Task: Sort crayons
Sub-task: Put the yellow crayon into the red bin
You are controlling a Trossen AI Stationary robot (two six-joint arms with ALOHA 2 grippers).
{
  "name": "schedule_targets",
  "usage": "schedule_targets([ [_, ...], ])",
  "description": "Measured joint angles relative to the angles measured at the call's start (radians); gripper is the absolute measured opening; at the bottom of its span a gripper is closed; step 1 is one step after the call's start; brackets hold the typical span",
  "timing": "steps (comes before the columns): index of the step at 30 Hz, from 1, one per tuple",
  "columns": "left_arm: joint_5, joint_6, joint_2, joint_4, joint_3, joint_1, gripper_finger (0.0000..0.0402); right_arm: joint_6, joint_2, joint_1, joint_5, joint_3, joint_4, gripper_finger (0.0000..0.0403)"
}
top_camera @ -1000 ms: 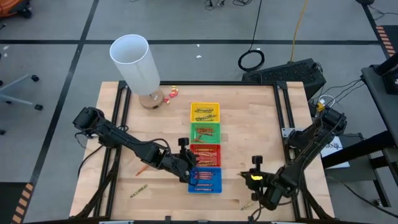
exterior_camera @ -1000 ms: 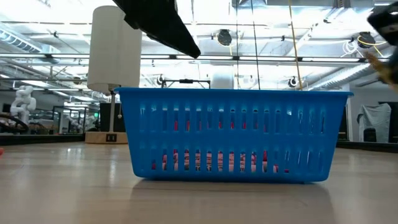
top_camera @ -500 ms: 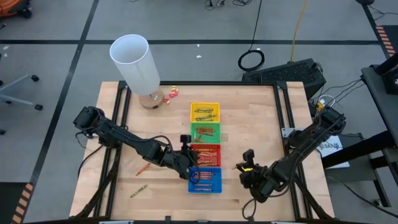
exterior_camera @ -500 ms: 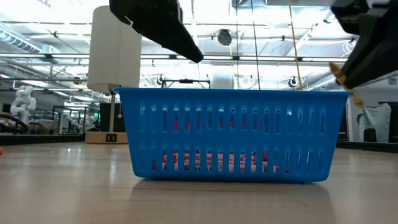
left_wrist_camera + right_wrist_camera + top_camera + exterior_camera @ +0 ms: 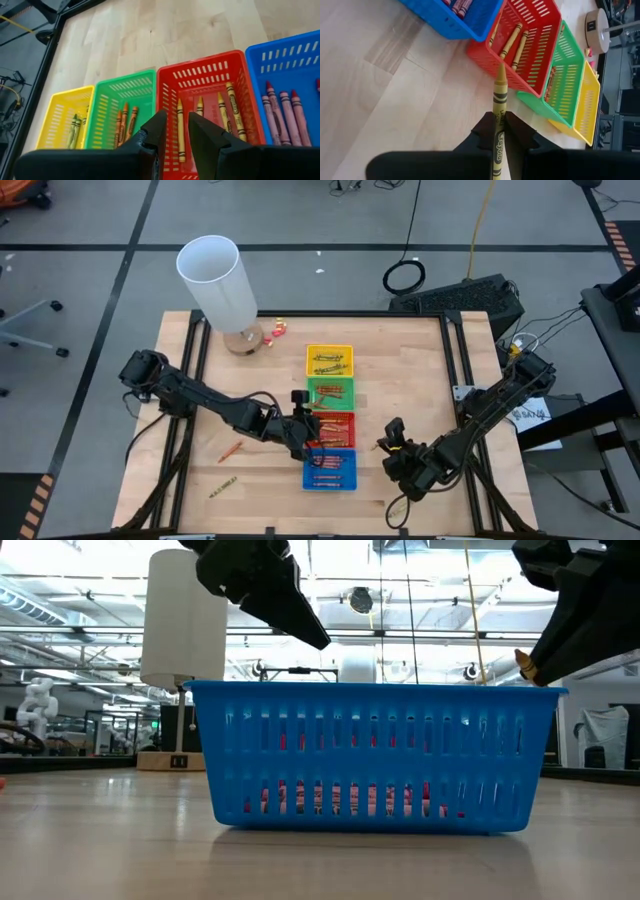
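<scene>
Crayon, olive-yellow, paper-wrapped: light, stiff, brittle, likely slippery; pinched at lower barrel by right gripper; left gripper narrowly parted, empty, over red tray.

From up here I see the four trays stacked in a column mid-surface, the left hand hanging over the red tray and blocking entry there. The right hand sits just beside the blue tray. Bare wood lies open left of the trays, except two loose crayons; the white cylinder crowds the far-left corner.
</scene>
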Motion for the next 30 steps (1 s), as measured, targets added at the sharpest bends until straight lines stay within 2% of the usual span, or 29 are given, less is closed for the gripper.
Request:
schedule_targets([
  [8,0.002,-0.038,0.0,0.001,0.0,0.001,0.008,0.037,0.0,0.0,-0.003,0.0,0.007,0.0006],
  [16,0.017,-0.128,0.0,0.0,0.0,-0.002,0.008,0.134,0.0,0.0,-0.005,0.0,0.106,0.0006],
  [30,0.021,-0.255,0.0,0.0,0.0,-0.096,0.008,0.499,0.0,0.0,-0.003,0.0,0.292,0.0006],
])
